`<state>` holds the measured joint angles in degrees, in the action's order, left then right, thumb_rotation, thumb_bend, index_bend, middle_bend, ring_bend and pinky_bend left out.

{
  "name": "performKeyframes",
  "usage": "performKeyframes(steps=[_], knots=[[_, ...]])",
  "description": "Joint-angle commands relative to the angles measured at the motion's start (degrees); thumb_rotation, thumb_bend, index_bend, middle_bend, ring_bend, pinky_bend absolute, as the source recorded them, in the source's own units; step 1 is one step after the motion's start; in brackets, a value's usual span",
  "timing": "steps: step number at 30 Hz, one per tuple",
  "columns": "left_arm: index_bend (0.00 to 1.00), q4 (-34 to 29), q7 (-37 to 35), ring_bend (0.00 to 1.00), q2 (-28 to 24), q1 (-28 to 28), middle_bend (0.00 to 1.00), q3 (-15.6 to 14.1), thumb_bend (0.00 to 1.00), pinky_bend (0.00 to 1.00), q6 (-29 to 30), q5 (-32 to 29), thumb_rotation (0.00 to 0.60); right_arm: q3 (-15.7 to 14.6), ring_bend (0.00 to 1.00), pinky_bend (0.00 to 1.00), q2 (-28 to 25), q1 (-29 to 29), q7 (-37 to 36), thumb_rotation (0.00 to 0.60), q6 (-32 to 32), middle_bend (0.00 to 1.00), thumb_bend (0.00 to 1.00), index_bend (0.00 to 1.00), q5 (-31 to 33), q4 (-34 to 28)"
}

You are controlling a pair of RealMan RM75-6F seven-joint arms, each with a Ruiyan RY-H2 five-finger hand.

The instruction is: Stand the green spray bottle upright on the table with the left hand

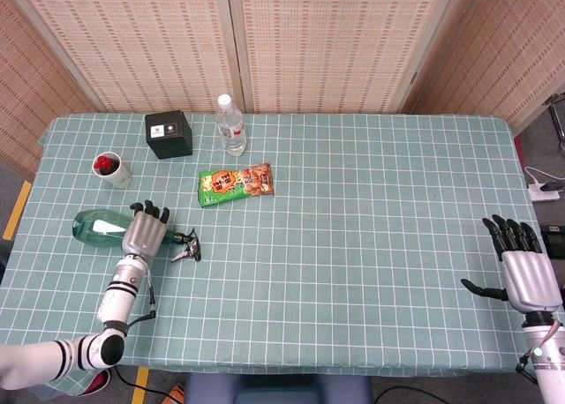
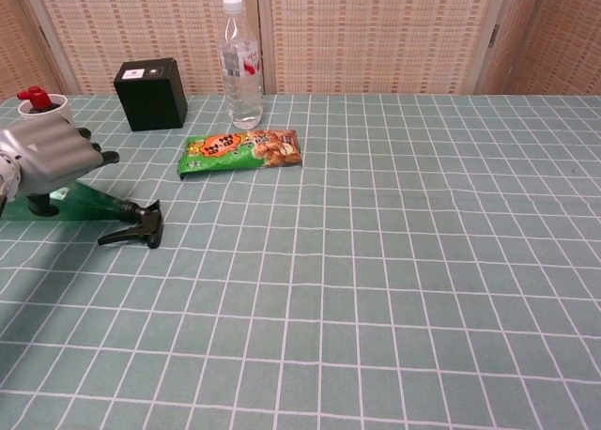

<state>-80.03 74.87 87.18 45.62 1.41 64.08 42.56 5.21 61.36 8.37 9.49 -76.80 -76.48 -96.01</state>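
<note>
The green spray bottle lies on its side at the table's left. Its black trigger head points right. In the chest view the bottle shows partly behind my left hand. My left hand hovers low over the bottle's neck end. Its fingers are stretched out across the bottle, and its thumb hangs down on the near side, not closed around it. My right hand hovers with fingers spread at the table's right edge, holding nothing.
A snack packet lies behind and to the right of the bottle. A clear water bottle and a black box stand at the back. A white cup with a red thing in it stands behind the spray bottle.
</note>
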Motion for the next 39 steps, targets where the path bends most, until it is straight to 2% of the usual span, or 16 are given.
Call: performKeyframes(steps=[1, 8, 13, 22, 31, 39], knots=[[0.14, 0.17, -0.88, 0.15, 1.69, 0.02, 0.23, 1.84, 0.21, 0.29, 0.41, -3.57, 0.6, 0.0, 0.0, 0.0, 0.01, 0.0, 0.01, 0.6, -0.03, 0.03, 0.0, 0.0, 0.0, -0.04], [0.17, 3.1, 0.82, 0.17, 4.23, 1.1, 0.25, 3.49, 0.21, 0.3, 1.41, -8.76, 0.6, 0.05, 0.0, 0.0, -0.07, -0.02, -0.47, 0.6, 0.0, 0.03, 0.0, 0.0, 0.15, 0.01], [0.2, 4.65, 0.37, 0.19, 5.04, 1.43, 0.27, 3.94, 0.21, 0.31, 1.27, -10.17, 0.6, 0.05, 0.0, 0.0, -0.15, -0.02, -0.83, 0.6, 0.1, 0.03, 0.0, 0.0, 0.23, 0.02], [0.4, 6.38, -2.27, 0.25, 5.66, 1.01, 0.34, 3.64, 0.22, 0.32, 0.2, -10.63, 0.6, 0.04, 0.0, 0.0, -0.17, 0.06, -0.95, 0.6, 0.24, 0.03, 0.0, 0.0, 0.3, 0.0], [0.54, 5.99, -8.3, 0.31, 4.78, 0.71, 0.4, 3.34, 0.24, 0.36, 0.13, -4.49, 0.6, 0.03, 0.0, 0.0, -0.22, 0.11, -0.87, 0.6, 0.27, 0.03, 0.0, 0.0, 0.32, -0.09], [0.61, -1.12, -22.95, 0.41, 2.5, -1.32, 0.51, 7.12, 0.26, 0.44, 6.52, 7.03, 0.6, -0.06, 0.0, 0.0, -0.35, 0.04, -1.25, 0.6, 0.27, 0.03, 0.0, 0.0, 0.24, -0.03]])
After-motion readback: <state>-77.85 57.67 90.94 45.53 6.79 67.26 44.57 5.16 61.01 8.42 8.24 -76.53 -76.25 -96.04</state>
